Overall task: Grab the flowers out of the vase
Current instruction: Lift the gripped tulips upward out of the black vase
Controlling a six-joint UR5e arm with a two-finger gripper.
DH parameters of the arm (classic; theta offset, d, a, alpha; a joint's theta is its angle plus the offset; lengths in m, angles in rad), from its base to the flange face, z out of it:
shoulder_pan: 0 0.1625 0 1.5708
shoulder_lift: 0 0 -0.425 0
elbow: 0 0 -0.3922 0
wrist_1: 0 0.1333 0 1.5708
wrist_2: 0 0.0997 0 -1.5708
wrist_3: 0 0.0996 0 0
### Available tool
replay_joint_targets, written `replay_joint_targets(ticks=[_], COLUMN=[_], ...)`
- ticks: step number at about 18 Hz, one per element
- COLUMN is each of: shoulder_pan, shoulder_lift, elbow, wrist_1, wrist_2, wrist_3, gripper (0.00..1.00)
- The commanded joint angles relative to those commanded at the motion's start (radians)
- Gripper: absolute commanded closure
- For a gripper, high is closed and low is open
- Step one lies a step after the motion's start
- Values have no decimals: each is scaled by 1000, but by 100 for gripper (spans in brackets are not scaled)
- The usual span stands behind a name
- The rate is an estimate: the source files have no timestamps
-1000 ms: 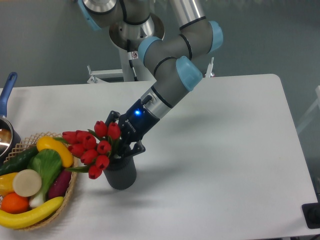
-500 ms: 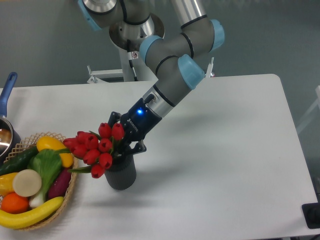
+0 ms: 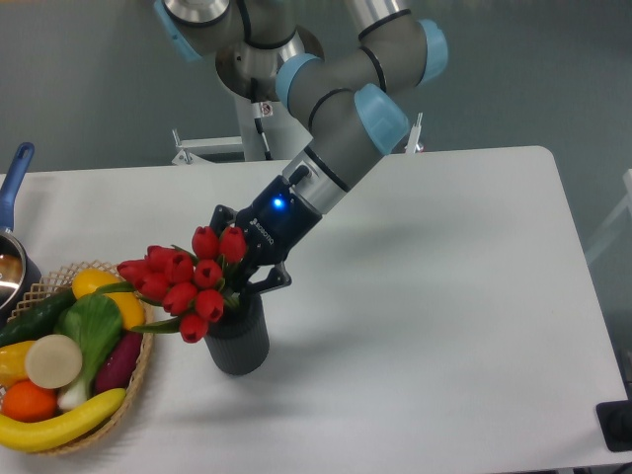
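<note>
- The red tulips sat a little higher than they had a second before — the whole bunch had risen and shifted slightly back toward the arm, while the buds leaned out to the left over the rim of the wicker basket.
- Their stems were still down inside the ribbed dark vase, so the bunch was lifting but not yet free of it; the lower stems were hidden behind the leaves and the vase mouth.
- The gripper was clenched on the tulips just above the vase mouth, behind the buds, its dark fingers pressed in on either side of the stems.
- The vase had not moved on the white table across the last second — it stood upright in the same spot, which suggested the stems were sliding out cleanly and not dragging it along.
- The arm's wrist and elbow had climbed as well, so I judged the extraction to be under way, with more upward travel needed before the stem ends cleared the rim.
- The basket of fruit and vegetables lay just beside the vase, untouched, and a pot with a blue handle stood at the far left edge.
</note>
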Motion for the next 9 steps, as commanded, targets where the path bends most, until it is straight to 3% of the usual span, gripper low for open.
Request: replay_joint_targets(ticks=[3,9], shoulder_pan=[-2,0], shoulder_lift=[0,9], elbow=[5,52], wrist_1=[0,0], wrist_2=[-67,-75], wrist_3=[-12,-73], gripper=[65,65])
